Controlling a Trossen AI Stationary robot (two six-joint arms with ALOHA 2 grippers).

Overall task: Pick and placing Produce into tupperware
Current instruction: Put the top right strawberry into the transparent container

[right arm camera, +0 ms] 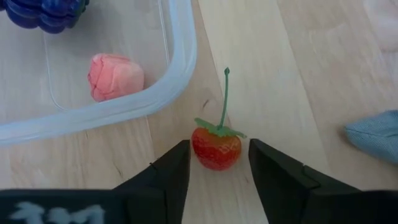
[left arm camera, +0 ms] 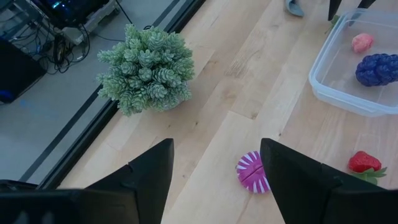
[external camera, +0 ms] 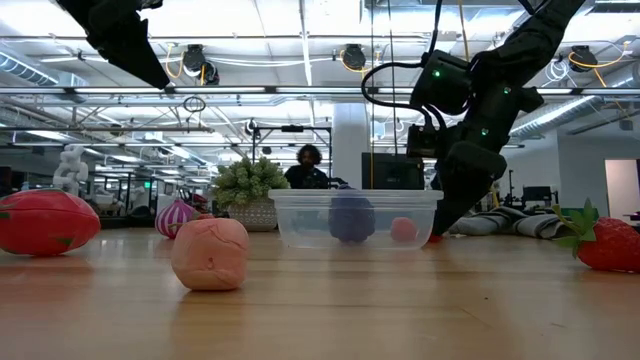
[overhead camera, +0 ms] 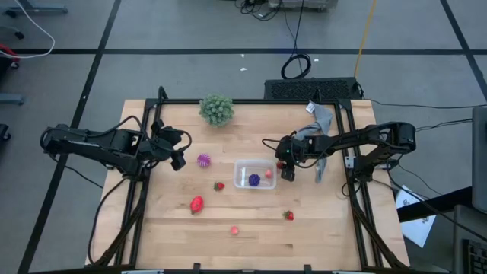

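The clear tupperware (overhead camera: 255,174) stands mid-table with a purple grape cluster (right arm camera: 43,14) and a pink piece (right arm camera: 115,76) inside. Just beyond its right wall a small red strawberry (right arm camera: 216,148) rests on the wood, its green stem pointing up and away. My right gripper (right arm camera: 219,163) slants down over it, one finger close on each side, slightly open. My left gripper (left arm camera: 216,163) hangs open above the table's left part, with the spiky magenta ball (left arm camera: 253,172) on the wood below it. More produce lies loose: strawberries (overhead camera: 219,185) (overhead camera: 288,215), a larger red piece (overhead camera: 197,203) and a pink one (overhead camera: 234,230). My right gripper's fingers stand level with the strawberry's two sides, coming from above and from the table's right. One finger (right arm camera: 177,165) looks to be right against its side, while a sliver of wood shows before the other; I cannot tell whether either touches. The strawberry sits on the table.
A green bushy plant (overhead camera: 217,109) stands at the far edge and a grey cloth (overhead camera: 319,122) lies far right, behind the right arm. The tupperware's rim (right arm camera: 186,59) is right beside the strawberry. Bare wood lies along the near edge.
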